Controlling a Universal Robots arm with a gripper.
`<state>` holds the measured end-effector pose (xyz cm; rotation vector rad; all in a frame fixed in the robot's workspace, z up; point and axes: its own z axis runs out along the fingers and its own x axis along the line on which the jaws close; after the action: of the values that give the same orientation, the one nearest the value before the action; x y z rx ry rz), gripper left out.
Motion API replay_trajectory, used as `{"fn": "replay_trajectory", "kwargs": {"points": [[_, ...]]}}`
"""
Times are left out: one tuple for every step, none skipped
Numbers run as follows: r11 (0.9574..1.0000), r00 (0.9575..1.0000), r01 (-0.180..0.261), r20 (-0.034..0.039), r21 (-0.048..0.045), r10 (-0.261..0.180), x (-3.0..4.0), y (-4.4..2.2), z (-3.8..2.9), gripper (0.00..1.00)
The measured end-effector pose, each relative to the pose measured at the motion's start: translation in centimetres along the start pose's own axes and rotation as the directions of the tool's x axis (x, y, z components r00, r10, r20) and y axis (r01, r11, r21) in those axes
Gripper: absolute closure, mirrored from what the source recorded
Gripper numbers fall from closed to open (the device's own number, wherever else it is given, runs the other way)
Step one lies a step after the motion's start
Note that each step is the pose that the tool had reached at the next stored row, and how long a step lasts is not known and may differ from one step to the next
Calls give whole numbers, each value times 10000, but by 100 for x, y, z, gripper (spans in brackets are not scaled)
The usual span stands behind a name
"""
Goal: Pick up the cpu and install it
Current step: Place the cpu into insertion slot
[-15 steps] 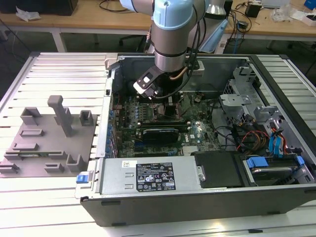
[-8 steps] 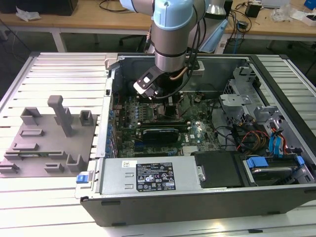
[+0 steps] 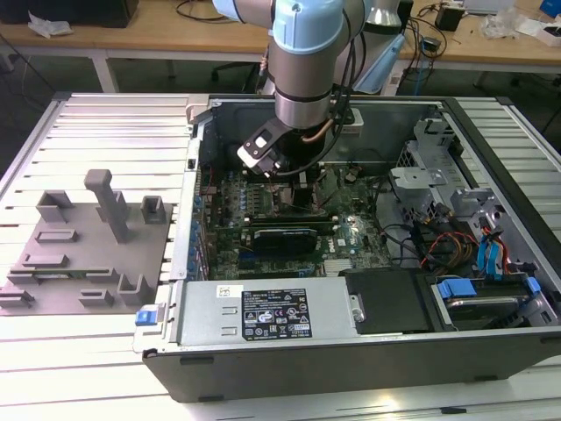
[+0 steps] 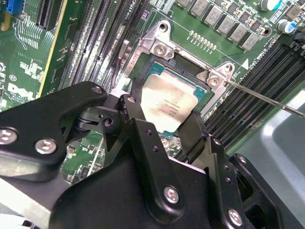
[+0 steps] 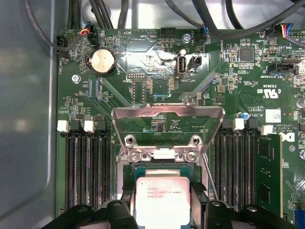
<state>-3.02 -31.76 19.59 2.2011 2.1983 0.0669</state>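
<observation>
One arm: the robot arm point(image 3: 302, 61) reaches down into the open computer case point(image 3: 491, 351), which lies on the slatted table point(image 3: 105, 123).
Hand: in the second wrist view the hand point(image 4: 165, 110) is closed to a narrow span, with its black fingers point(image 4: 138, 119) against two opposite edges of the cpu. It appears to grip the chip and nothing else.
Cpu: the cpu point(image 4: 167, 100) sits silvery top up between the fingers, directly over the dark socket point(image 4: 157, 66) on the green motherboard point(image 5: 157, 86). Whether it is fully seated or just above the socket cannot be told.
Load plate: the metal load plate point(image 5: 167, 114) is swung up and clear of the socket, and its thin lever point(image 4: 267, 98) juts out to one side.
Memory slots: dark memory slots point(image 5: 88, 167) run along both sides of the socket, close to the fingers.
Fixture plate: the grey fixture plate point(image 3: 83, 254) lies on the table at the exterior view's left, well apart from the case.
Risk, alignment: a small twist or offset of the chip against the socket frame could leave it perched on the rim or bend the contacts.
Risk, tilt: an uneven grip could bring one edge down first and jam the chip.
Risk, fingers: with so little room, the fingers could catch the frame or drag the chip askew when they part.
</observation>
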Motion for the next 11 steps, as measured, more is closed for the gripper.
{"fn": "replay_trajectory", "kwargs": {"points": [[10000,10000,0,-15,-6,0,2,1,4,45],[10000,10000,0,-8,-6,0,2,1,4,45],[10000,10000,1,-3,-2,-1,0,0,2,38],[10000,10000,0,-1,-1,0,0,0,2,38],[10000,10000,1,-1,0,-1,0,0,2,38],[10000,10000,1,-1,0,-1,0,0,2,38],[10000,10000,0,3,-1,0,-1,0,2,38],[10000,10000,2,11,-1,-2,-6,0,2,38],[10000,10000,3,14,-1,-3,-10,0,2,38],[10000,10000,1,14,-2,-1,-14,0,2,38],[10000,10000,1,14,-1,-1,-17,0,2,38]]}}
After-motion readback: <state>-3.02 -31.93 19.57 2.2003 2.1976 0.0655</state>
